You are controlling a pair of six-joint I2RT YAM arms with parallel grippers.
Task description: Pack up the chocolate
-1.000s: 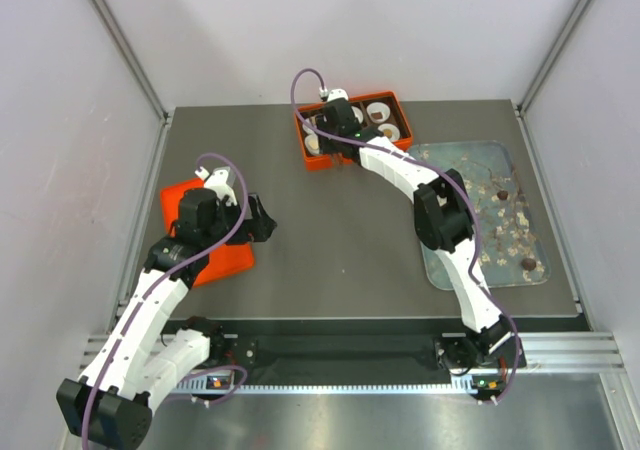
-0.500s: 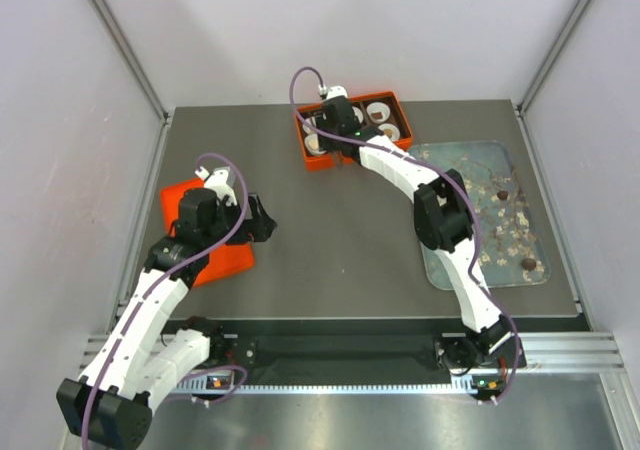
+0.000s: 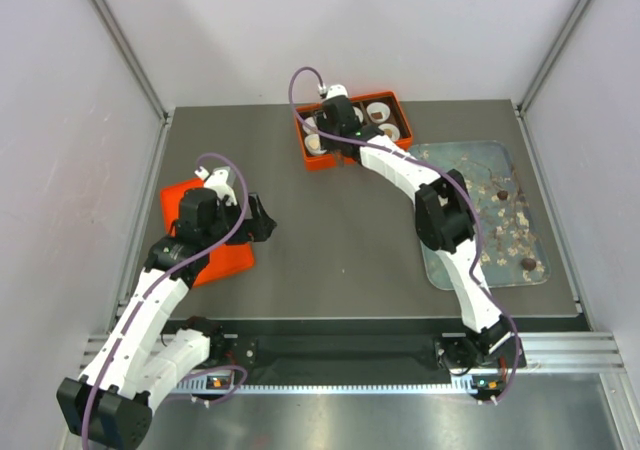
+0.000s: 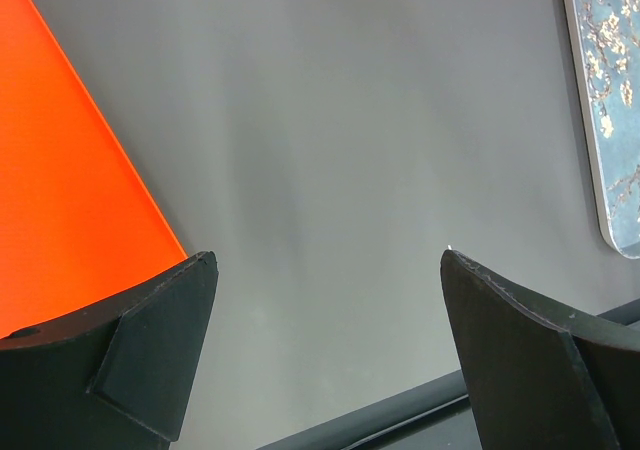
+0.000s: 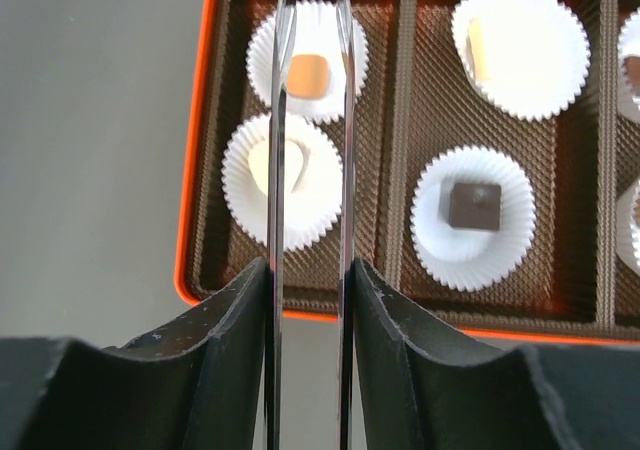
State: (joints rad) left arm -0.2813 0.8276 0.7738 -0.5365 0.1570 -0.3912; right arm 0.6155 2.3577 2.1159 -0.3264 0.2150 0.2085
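Observation:
My right gripper (image 5: pixel 310 265) is shut on metal tweezers (image 5: pixel 342 120) that reach over the left end of the orange box (image 5: pixel 192 220). A tan chocolate (image 5: pixel 308 75) lies in a white cup between the tweezer blades; I cannot tell if they touch it. A dark square chocolate (image 5: pixel 472 204) sits in another cup. In the top view the right gripper (image 3: pixel 335 120) hovers over the box (image 3: pixel 352 160). Loose chocolates (image 3: pixel 503 196) lie on the grey-blue tray (image 3: pixel 440 270). My left gripper (image 3: pixel 262 220) is open and empty over bare table (image 4: pixel 330 260).
The flat orange lid (image 3: pixel 178 205) lies at the left under my left arm and also shows in the left wrist view (image 4: pixel 60 200). The tray's edge (image 4: pixel 590 130) is at the right of that view. The table's front rail (image 4: pixel 400 410) is near the left fingers.

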